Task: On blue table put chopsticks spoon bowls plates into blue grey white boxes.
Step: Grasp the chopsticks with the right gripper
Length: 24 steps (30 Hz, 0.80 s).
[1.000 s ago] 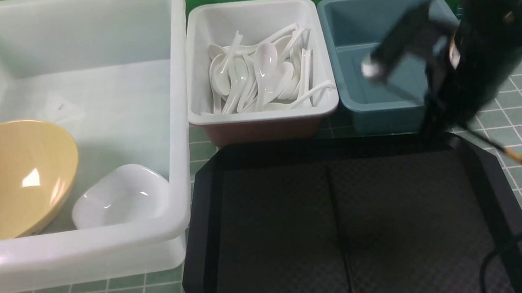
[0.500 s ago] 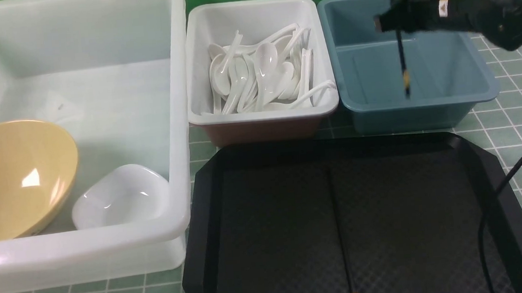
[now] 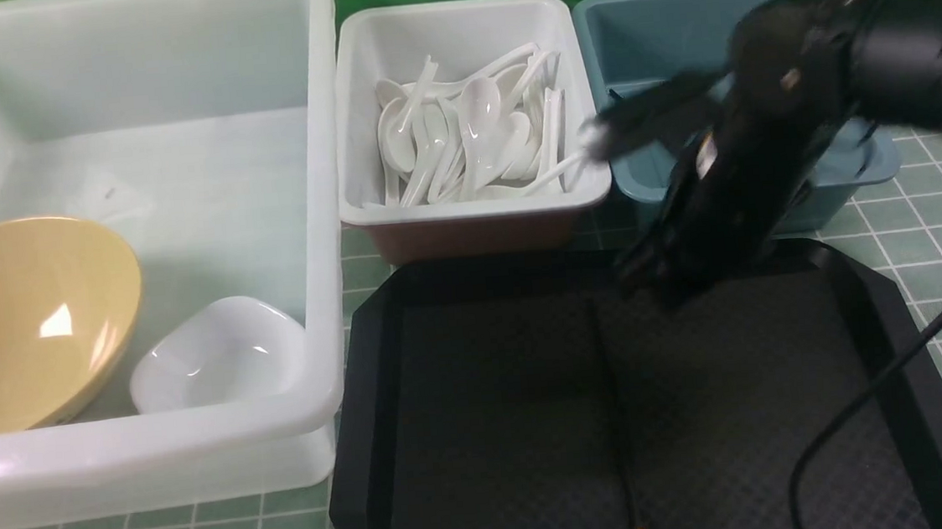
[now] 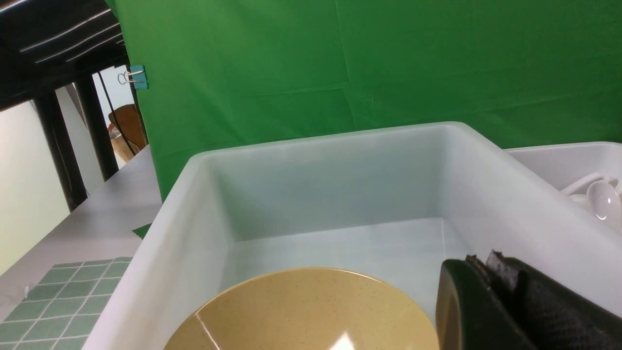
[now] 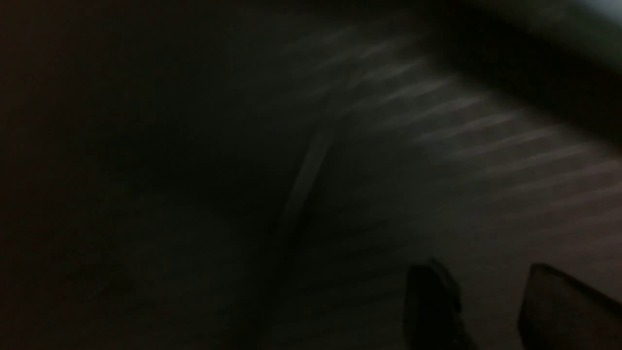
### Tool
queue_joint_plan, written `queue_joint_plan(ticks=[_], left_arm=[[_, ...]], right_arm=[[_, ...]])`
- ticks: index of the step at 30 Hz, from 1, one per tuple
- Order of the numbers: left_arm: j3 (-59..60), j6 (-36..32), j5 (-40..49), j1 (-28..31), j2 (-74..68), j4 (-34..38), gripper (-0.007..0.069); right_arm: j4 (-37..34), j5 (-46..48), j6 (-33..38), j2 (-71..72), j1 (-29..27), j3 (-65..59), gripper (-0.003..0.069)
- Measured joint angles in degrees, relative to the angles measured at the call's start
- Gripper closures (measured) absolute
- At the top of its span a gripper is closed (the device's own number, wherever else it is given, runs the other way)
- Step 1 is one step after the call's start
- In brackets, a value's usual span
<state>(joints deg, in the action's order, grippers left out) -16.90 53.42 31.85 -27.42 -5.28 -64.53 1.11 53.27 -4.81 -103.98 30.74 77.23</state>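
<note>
My right jaws gape empty over the black tray (image 3: pixel 466 416). One chopstick (image 3: pixel 615 421) near them awaits boxing; spoons (image 3: pixel 469 138) and bowls (image 3: pixel 29 316) are boxed.

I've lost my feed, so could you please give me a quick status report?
Right gripper open, empty, over black tray. Left gripper by yellow bowl, state unclear. One chopstick lies on tray, unobstructed.

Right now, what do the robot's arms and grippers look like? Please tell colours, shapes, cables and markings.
The right arm is glossy black, made of round sections, with a small pale label and a thin black cable. The right gripper has two dark, flat fingers. The left gripper is black with textured pads.
</note>
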Motion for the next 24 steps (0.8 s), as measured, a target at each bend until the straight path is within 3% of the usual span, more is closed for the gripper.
queue_joint_plan(ticks=[7, 20, 24], left_arm=[[0.00, 0.00, 0.00, 0.00, 0.00, 0.00, 0.0620], [0.00, 0.00, 0.05, 0.00, 0.00, 0.00, 0.0620], [0.00, 0.01, 0.19, 0.00, 0.00, 0.12, 0.0620]], right_arm=[[-1.55, -6.36, -1.03, -1.01, 8.54, -4.16, 0.0356], [0.07, -4.74, -2.41, -6.87, 8.81, -3.95, 0.0365], [-0.50, -4.03, 0.69, -7.33, 8.79, -3.64, 0.0484]])
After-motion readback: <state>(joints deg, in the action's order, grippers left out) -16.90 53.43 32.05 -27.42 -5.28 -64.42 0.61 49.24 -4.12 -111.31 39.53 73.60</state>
